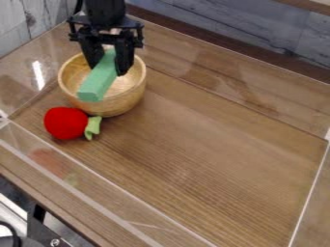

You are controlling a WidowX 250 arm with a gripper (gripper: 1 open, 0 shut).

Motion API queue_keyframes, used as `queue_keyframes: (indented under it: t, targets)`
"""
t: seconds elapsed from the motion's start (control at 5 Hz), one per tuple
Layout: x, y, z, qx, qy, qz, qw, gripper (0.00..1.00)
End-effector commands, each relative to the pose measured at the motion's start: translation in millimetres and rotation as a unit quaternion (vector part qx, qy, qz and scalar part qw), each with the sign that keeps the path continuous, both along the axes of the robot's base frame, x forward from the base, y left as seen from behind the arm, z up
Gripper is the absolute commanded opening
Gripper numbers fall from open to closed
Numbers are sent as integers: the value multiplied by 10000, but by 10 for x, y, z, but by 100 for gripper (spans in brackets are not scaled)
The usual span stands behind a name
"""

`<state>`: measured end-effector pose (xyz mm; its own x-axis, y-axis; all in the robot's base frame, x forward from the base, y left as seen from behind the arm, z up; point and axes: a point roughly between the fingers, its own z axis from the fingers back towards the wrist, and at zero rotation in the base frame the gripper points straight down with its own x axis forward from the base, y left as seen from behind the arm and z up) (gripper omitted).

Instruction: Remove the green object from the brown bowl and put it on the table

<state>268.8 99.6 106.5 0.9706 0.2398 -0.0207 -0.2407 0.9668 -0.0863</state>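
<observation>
The green object [96, 85], a flat light green block, is held tilted over the brown bowl [125, 96] at the back left of the table [219, 145]. Its lower end hangs over the bowl's inside. My gripper [107, 66] comes down from above, with one black finger on each side of the block's upper end, shut on it. Whether the block's lower end still touches the bowl's floor cannot be told.
A red strawberry toy [65, 122] with a small green top lies on the table just in front of the bowl. Low clear plastic walls [168, 207] run along the table's edges. The wood surface stretches to the right of the bowl.
</observation>
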Motion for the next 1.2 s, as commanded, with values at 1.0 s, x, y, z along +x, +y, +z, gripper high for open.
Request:
queue_keyframes:
  t: [1.0]
  targets:
    - [18,-119,-43,73,-145,943,9954,0]
